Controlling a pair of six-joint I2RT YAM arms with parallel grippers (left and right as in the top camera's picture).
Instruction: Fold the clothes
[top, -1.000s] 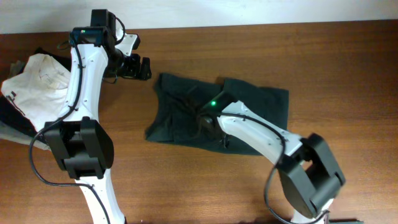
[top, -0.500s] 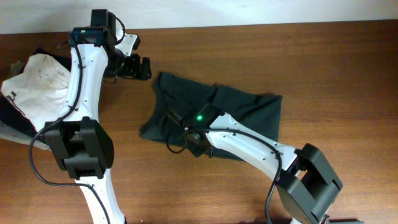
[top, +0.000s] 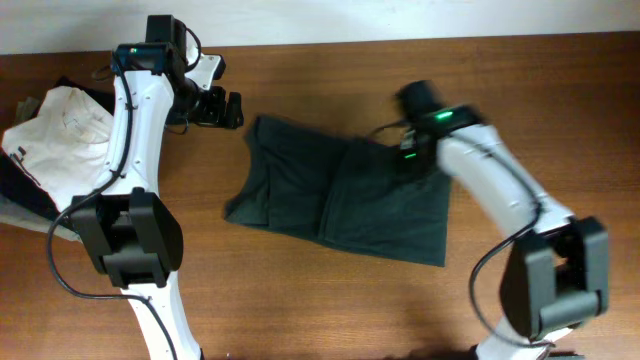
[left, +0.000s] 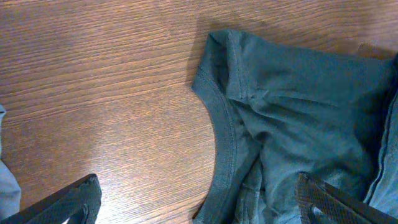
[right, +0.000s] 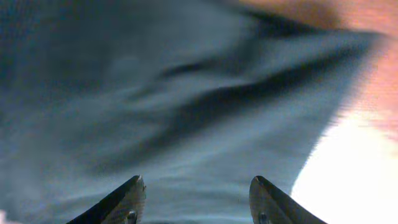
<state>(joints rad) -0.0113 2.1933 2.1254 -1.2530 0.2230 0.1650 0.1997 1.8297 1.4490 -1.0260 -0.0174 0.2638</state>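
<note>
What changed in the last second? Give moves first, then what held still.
The right gripper let go of the dark shirt and swung from its lower-left part back to its upper right edge, jaws now apart above the cloth. The shirt was tugged slightly leftward and now lies free. The left gripper stayed open by the collar corner; the white garment did not move.

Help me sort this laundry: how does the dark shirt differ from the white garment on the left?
Colour: the dark shirt is charcoal, the white garment is off-white. Pose: the dark shirt lies spread fairly flat, the white garment is bunched in a heap. Place: the dark shirt sits mid-table, the white garment at the left edge. Both rest on the wooden table.
</note>
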